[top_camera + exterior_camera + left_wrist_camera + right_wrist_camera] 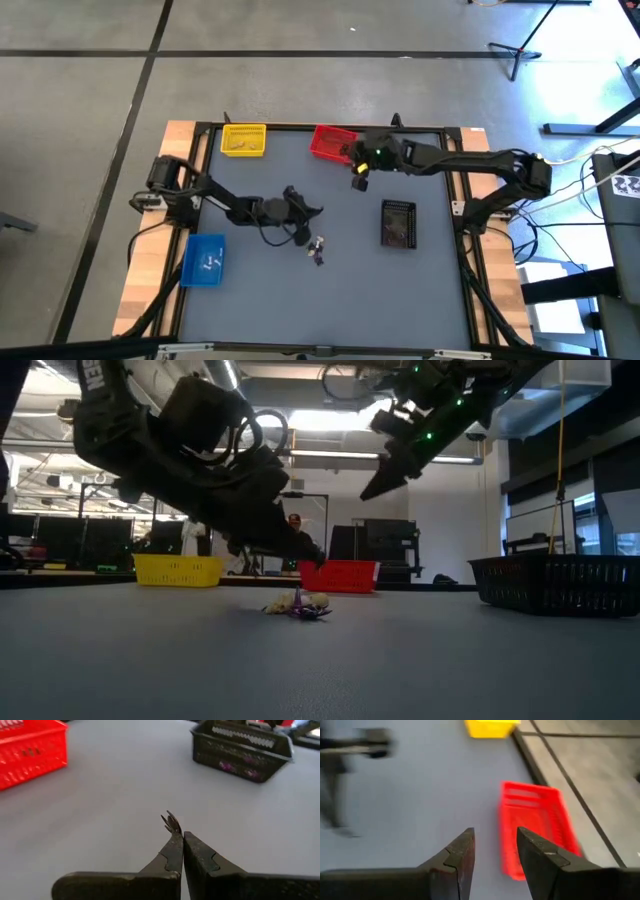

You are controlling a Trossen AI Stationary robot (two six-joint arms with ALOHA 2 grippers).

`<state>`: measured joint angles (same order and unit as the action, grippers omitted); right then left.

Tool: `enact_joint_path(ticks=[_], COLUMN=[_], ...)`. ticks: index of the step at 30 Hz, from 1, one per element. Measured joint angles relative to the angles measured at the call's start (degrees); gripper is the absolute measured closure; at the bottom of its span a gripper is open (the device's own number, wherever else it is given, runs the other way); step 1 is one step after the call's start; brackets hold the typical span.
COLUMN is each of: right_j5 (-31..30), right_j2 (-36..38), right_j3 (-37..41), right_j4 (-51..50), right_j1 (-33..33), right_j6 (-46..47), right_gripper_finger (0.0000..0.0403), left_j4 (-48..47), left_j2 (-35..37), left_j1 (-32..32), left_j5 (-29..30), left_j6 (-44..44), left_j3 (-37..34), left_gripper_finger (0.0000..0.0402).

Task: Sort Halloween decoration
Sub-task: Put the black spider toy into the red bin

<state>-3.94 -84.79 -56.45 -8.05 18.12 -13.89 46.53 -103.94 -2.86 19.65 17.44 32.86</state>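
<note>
the left gripper (179,834) is pinched together on a tiny dark spiky trinket (171,822), raised near the small heap of white, purple and tan trinkets (317,250) on the grey table (420,290). the right gripper (495,845), fingers apart, hangs beside the red plastic bin (535,832), well apart from the heap.

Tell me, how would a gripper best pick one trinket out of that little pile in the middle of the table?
Probably from straight above, pinching one piece at the edge of the pile of trinkets. They lie low and bunched on the table, so a sideways approach would likely shove the rest. The left gripper already pinches a dark trinket at its very fingertips.
</note>
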Motion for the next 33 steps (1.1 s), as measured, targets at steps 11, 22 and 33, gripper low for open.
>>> enact_joint_path(ticks=[11, 22, 33], right_j5=[0.6, 0.6, 0.6], right_j2=[0.0, 0.0, 0.0], right_j3=[0.0, 0.0, 0.0], right_j4=[-0.9, -1.6, 2.6], right_j1=[-12.6, -20.8, -23.8], right_j6=[0.1, 0.1, 0.1], right_gripper_finger=[0.0259, 0.0259, 0.0259], left_j4=[1.8, 9.5, 6.3], left_j2=[0.0, 0.0, 0.0], left_j1=[6.7, 12.6, 17.7], left_j5=[-2.9, -3.1, -2.6], left_j6=[0.0, -0.1, -9.2], left_j3=[0.0, 0.0, 11.0], left_gripper_finger=[0.0401, 0.0401, 0.0401])
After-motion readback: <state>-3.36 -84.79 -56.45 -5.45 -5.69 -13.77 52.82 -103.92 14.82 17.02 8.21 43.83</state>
